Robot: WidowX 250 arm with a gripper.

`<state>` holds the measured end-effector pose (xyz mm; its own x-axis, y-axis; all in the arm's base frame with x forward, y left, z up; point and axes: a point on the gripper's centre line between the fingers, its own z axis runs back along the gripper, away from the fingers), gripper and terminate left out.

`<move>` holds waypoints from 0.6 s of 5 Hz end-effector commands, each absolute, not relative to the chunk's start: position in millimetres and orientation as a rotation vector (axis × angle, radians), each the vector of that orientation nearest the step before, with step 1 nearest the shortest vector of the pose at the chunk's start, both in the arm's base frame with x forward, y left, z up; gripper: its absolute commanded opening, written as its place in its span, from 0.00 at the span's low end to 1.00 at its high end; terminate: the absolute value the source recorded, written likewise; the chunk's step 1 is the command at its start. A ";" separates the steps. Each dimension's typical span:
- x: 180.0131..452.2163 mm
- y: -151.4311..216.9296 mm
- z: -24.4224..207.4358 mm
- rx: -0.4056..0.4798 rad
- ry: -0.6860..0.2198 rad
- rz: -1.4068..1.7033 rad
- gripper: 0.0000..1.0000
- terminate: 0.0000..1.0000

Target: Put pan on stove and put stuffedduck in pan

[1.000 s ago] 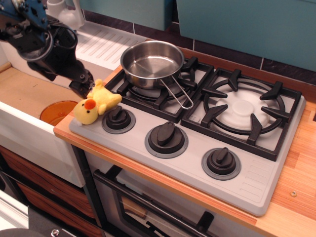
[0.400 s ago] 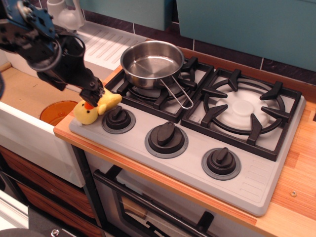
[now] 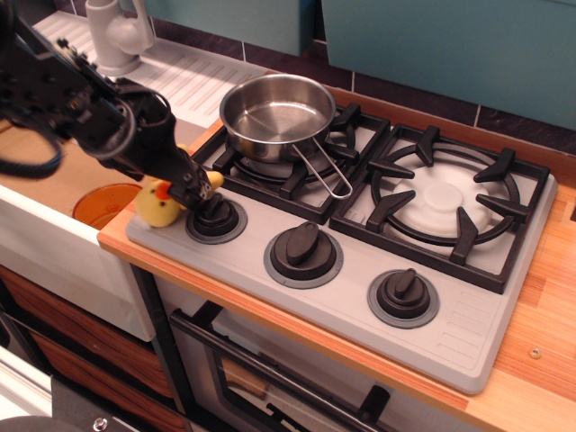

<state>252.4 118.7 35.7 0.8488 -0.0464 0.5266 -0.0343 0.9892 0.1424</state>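
Note:
The shiny steel pan (image 3: 277,115) sits on the left burner grate of the grey stove (image 3: 468,333), its wire handle pointing toward the front right. The yellow stuffedduck (image 3: 156,208) lies on the stove's front left corner, next to the left knob (image 3: 216,216). Its head with the orange beak shows, and a bit of yellow tail peeks out behind the gripper. My black gripper (image 3: 194,186) is down over the duck's body, covering its middle. Its fingers merge into one dark shape, so I cannot tell if they press the duck.
An orange plate (image 3: 101,203) lies in the white sink to the left of the stove. A white faucet (image 3: 117,36) and draining board stand at the back left. The right burner (image 3: 445,198) is bare. Two more knobs (image 3: 304,250) line the stove front.
My gripper has moved right and down, from beside the duck's left end to over its body. The duck has shifted only slightly. The pan has not moved.

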 end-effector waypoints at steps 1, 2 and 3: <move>258.2 111.3 27.4 0.110 -0.515 0.004 1.00 0.00; 258.3 108.5 31.6 0.104 -0.462 0.022 0.00 0.00; 257.8 106.4 42.6 0.104 -0.415 0.029 0.00 0.00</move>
<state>246.3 104.7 29.7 0.9354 0.0295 0.3525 -0.0562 0.9962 0.0659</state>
